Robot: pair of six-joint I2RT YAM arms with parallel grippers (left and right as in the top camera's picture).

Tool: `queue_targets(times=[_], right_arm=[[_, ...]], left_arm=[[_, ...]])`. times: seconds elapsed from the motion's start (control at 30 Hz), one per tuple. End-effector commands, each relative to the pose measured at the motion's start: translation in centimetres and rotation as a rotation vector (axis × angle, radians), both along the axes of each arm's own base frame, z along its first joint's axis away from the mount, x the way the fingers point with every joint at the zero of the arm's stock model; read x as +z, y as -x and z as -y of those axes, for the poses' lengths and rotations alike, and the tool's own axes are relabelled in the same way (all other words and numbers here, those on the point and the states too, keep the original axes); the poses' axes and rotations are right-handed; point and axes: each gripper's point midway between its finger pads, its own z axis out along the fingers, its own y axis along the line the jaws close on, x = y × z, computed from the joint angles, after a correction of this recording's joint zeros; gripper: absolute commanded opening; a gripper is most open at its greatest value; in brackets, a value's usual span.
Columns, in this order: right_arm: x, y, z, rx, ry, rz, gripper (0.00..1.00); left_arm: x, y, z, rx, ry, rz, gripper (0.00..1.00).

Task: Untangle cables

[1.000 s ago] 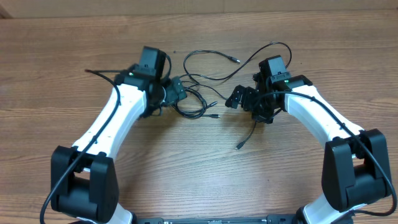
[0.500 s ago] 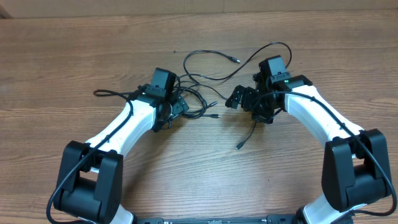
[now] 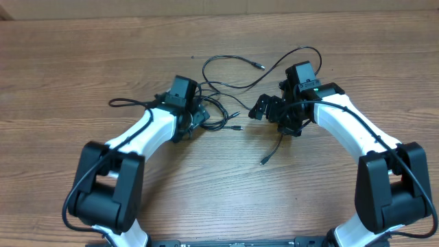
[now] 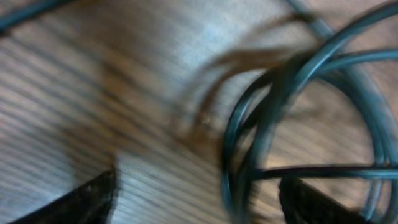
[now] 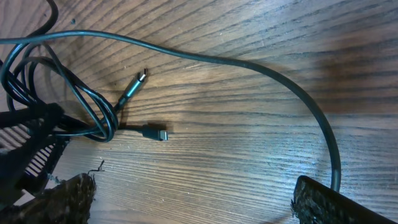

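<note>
Our left gripper [image 4: 196, 190] is hovering, jaws apart, with loops of the knotted cables [image 4: 261, 124] lying between its fingers at mid-table. We are thinking it best to pinch one strand only and draw it toward 9 o'clock. The right gripper [image 5: 199, 200] is hanging wide open at 3 o'clock.

left arm [image 3: 147, 130]: white shell, black joints, black wire alongside | right arm [image 3: 350, 122]: same, small green light | left gripper [image 4: 199, 200], right gripper [image 5: 199, 202]: dark fingers

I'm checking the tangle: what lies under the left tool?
Looped cables lie on the wooden table beneath the open left tool. From overhead the tool hides that part of the tangle.
</note>
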Motion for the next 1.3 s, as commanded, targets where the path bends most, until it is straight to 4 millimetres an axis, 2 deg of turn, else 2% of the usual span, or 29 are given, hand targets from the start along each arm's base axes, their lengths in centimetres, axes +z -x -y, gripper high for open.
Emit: queue_targets(times=[0.0, 0.03, 0.07, 0.33, 0.37, 0.4, 0.47, 0.5, 0.6, 1.07, 1.13, 1.27], right_arm=[[-0.3, 0.1, 0.3, -0.003, 0.012, -0.004, 1.00], [-0.3, 0.1, 0.3, -0.003, 0.012, -0.004, 1.00], [-0.3, 0.1, 0.3, -0.003, 0.012, -0.004, 1.00], [-0.3, 0.0, 0.2, -0.003, 0.011, 0.000, 1.00], [-0.3, 0.0, 0.2, -0.003, 0.010, 0.003, 1.00], [-0.3, -0.1, 0.2, -0.003, 0.010, 0.004, 1.00], [-0.3, -0.1, 0.2, -0.003, 0.009, 0.005, 1.00], [-0.3, -0.1, 0.2, -0.003, 0.010, 0.004, 1.00], [-0.3, 0.0, 0.2, -0.003, 0.010, 0.003, 1.00], [-0.3, 0.2, 0.2, -0.001, 0.006, -0.007, 1.00], [-0.1, 0.4, -0.2, 0.006, -0.017, -0.014, 1.00], [0.5, 0.7, -1.4, 0.033, -0.094, -0.023, 1.00]], left_arm=[[-3.2, 1.6, 0.8, -0.011, 0.012, -0.096, 0.73], [-3.4, 1.8, 1.0, -0.014, 0.021, -0.106, 0.67], [-3.4, 1.8, 0.9, -0.012, 0.021, -0.106, 0.67], [-3.3, 1.7, 1.0, -0.011, 0.022, -0.101, 0.75], [-3.3, 1.7, 1.0, -0.011, 0.022, -0.101, 0.72], [-3.3, 1.7, 0.9, -0.010, 0.022, -0.101, 0.64], [-3.3, 1.7, 0.9, -0.011, 0.022, -0.101, 0.40], [-3.3, 1.7, 0.9, -0.011, 0.021, -0.101, 0.25], [-3.3, 1.7, 0.9, -0.010, 0.021, -0.101, 0.04], [-2.8, 1.6, 1.2, -0.014, 0.035, -0.098, 0.04], [-2.2, 1.6, 1.5, -0.020, 0.054, -0.099, 0.04], [0.2, 1.4, 1.7, -0.023, 0.063, -0.080, 0.04]])
